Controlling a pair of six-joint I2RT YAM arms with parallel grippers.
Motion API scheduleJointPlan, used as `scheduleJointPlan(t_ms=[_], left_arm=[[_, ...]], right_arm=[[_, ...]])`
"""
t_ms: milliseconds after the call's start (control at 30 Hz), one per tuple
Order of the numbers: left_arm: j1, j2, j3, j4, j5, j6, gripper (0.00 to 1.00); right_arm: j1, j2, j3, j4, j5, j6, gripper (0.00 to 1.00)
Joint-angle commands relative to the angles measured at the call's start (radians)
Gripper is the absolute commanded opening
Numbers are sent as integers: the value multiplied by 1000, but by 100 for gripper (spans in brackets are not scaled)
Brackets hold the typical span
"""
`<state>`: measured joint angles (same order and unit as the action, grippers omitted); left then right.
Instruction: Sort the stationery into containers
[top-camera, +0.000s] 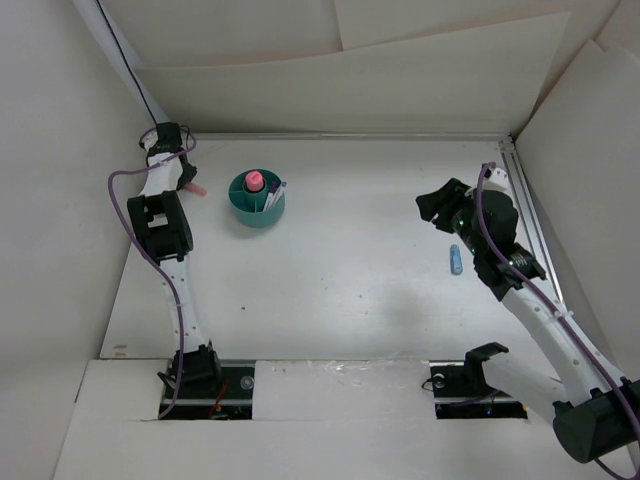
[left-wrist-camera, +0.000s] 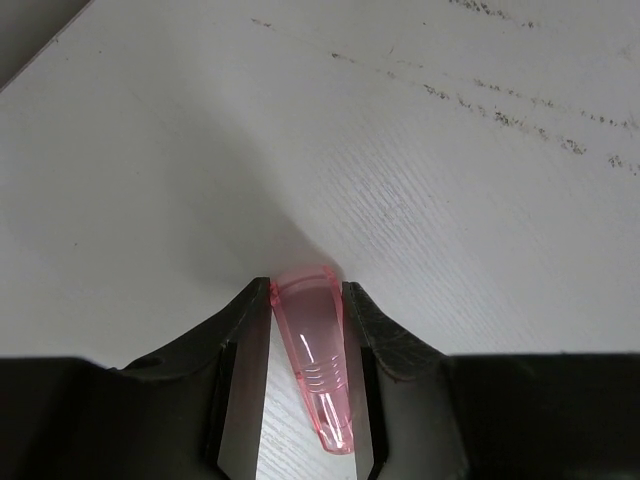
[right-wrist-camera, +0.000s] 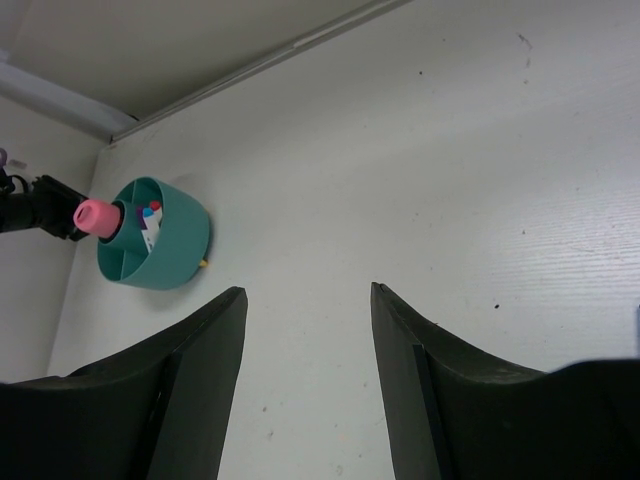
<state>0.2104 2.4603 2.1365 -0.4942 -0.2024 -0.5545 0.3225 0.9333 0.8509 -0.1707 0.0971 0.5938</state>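
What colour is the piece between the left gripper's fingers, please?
The piece is pink; left wrist view shows it best.

A white table (top-camera: 350, 290) stands between white panels (top-camera: 350, 90), a metal rail (top-camera: 524, 180) edging its right side.

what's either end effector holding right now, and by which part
The left end effector pinches the pink stubby piece at its wide rounded end, one finger on each side. The right end effector is open and holds nothing.
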Motion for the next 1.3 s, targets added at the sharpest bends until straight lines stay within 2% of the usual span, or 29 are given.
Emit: scheduleJointPlan(t_ms=[0, 67, 233, 367, 600, 700, 867, 933, 1000, 1133, 1267], left_arm=[[0, 25, 28, -26, -19, 10, 6], [0, -7, -13, -11, -19, 10, 1], [-9, -125, -69, 49, -19, 10, 0], [-75, -265, -82, 81, -52, 10, 0], [-264, -394, -33, 117, -209, 50, 0], [-319, -406, -1, 117, -264, 73, 0], [-347, -406, 37, 94, -298, 97, 0], [-364, -406, 37, 94, -366, 129, 0], [-402, -406, 2, 123, -464, 183, 0], [-447, -431, -91, 186, -552, 234, 0], [-457, -454, -173, 226, -552, 234, 0]], right_arm=[[10, -11, 30, 51, 3, -14, 59], [10, -11, 30, 51, 3, -14, 59], [10, -2, 30, 51, 3, -14, 59], [10, 18, 30, 51, 3, -14, 59], [10, 18, 30, 51, 47, -14, 59], [10, 9, 30, 51, 47, -14, 59], [10, -1, 21, 51, 47, -23, 59], [10, -1, 20, 51, 47, -23, 59], [10, -1, 20, 51, 38, -23, 59], [10, -1, 20, 51, 38, -23, 59], [10, 18, 20, 60, 38, -23, 59]])
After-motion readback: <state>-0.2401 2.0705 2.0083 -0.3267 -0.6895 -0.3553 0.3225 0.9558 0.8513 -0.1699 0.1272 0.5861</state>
